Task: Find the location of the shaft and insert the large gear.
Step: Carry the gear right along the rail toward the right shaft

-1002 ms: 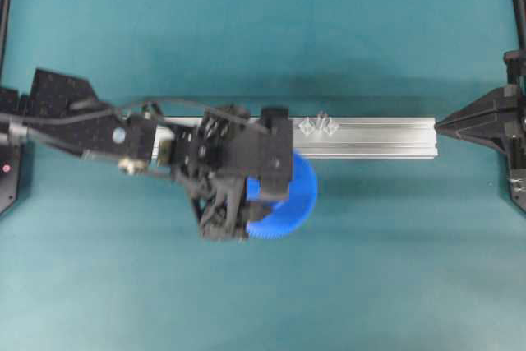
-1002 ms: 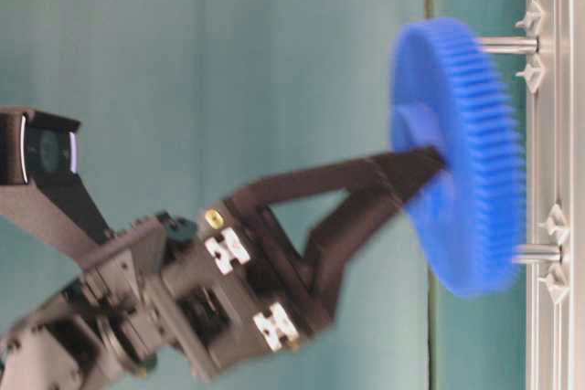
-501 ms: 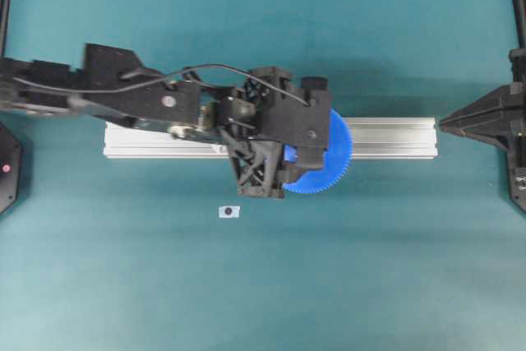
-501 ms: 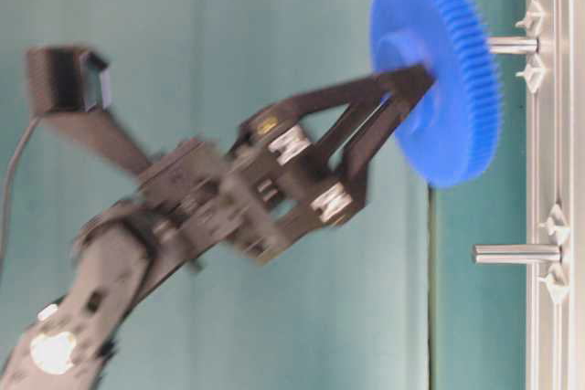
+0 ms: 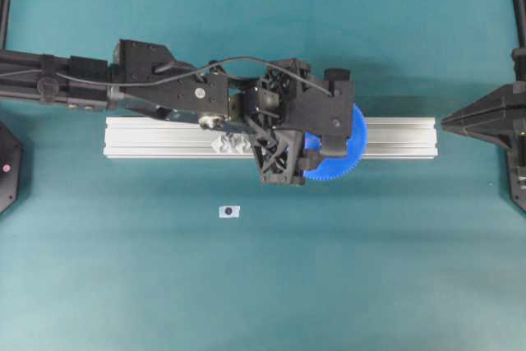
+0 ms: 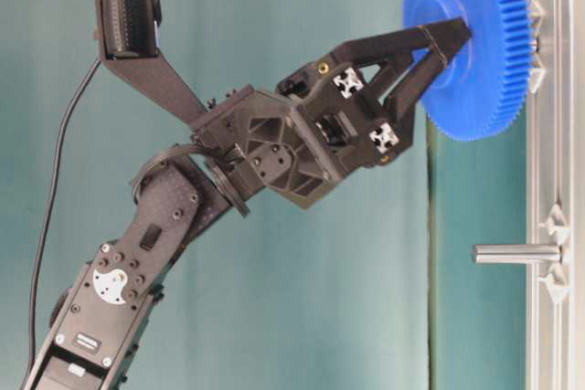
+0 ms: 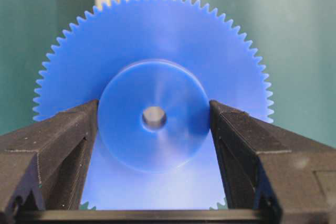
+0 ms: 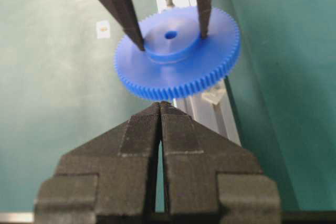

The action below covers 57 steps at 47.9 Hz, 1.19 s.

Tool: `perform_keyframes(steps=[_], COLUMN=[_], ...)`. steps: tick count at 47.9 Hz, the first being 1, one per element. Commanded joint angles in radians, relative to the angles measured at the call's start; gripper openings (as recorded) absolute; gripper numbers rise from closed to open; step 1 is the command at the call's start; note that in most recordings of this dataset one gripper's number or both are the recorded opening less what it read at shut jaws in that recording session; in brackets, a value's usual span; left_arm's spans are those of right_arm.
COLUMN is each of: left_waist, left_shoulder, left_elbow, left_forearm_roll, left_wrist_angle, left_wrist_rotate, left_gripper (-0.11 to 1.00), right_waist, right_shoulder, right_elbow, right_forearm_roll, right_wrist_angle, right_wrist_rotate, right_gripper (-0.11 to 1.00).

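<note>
Now the left gripper pinches the bright blue toothed plastic gear by its hub, right over the thin grey pin, not pushed down yet; the right gripper waits, closed.

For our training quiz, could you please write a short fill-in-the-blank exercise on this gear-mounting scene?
1. The left pincer grips the large gear by its raised round ____.
2. The large gear is coloured ____.
3. The right pincer has its jaws ____.
4. In the table-level view, the bare pin stands on the aluminium ____.

Missing words: hub; blue; shut; rail
</note>
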Motion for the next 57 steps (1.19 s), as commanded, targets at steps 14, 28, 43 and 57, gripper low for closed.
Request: perform_keyframes(steps=[14, 28, 43, 57], left_waist=[0.029, 0.040, 0.074, 0.077], left_shoulder=[0.003, 0.025, 0.028, 0.044], left_elbow=[-0.044, -0.077, -0.086, -0.087], left_forearm_roll=[0.005, 0.005, 0.005, 0.005], left_wrist_angle=[-0.008, 0.017, 0.026, 0.032], left_wrist_rotate=[0.008, 0.069, 0.069, 0.057], left_gripper=[0.71, 0.71, 0.71, 0.71], right_waist=[-0.003, -0.003, -0.003, -0.003], right_shoulder=[0.003, 0.000, -0.006, -0.008], right_elbow=[-0.008, -0.006, -0.003, -0.002], right_forearm_roll=[-0.002, -0.002, 0.000, -0.002], right_wrist_angle=[-0.003, -0.003, -0.003, -0.005], right_wrist_rotate=[0.008, 0.008, 0.008, 0.008], right_gripper=[0.03, 0.03, 0.03, 0.03])
